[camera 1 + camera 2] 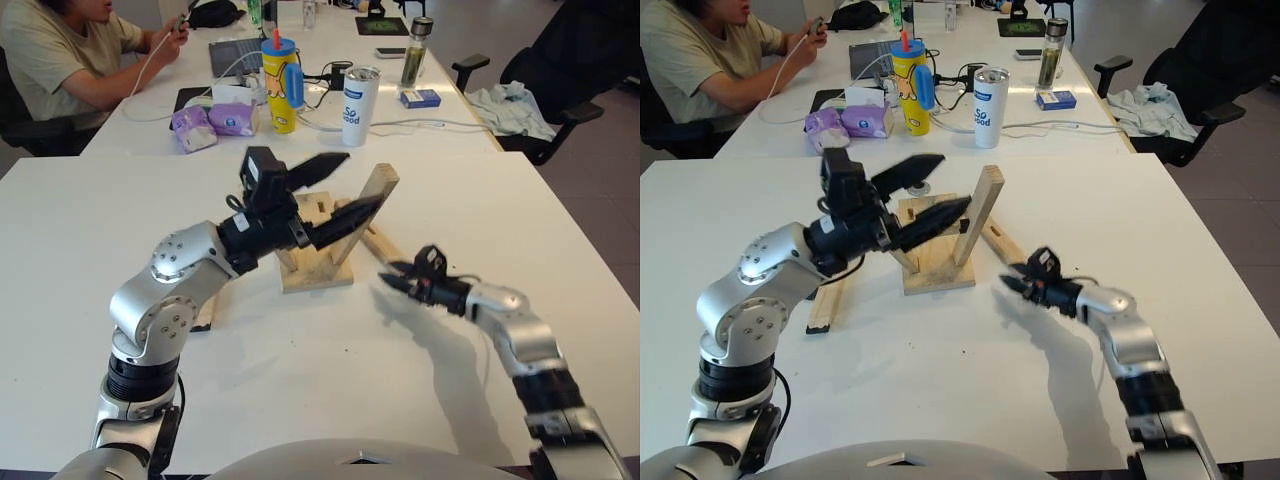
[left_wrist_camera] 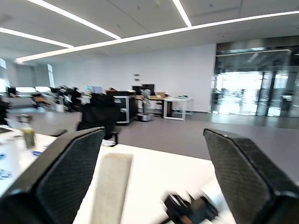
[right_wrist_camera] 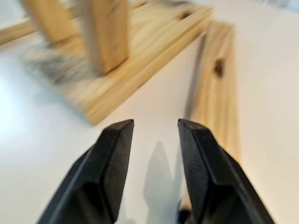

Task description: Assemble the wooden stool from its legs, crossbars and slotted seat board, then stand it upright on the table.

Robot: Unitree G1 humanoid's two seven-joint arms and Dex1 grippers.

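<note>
With your left gripper gaping empty above the seat board and your right gripper part-open, empty, centre it over what seems the loose leg.

The pale wooden slotted seat board lay flat at the middle of the white table. A light wooden leg stood in it, tilting right. A loose wooden bar lay just right of the board, and a thin wooden slat lay to its left. The black two-fingered left gripper hung above the board. The black right gripper was low over the table, at the bar's near end.
</note>
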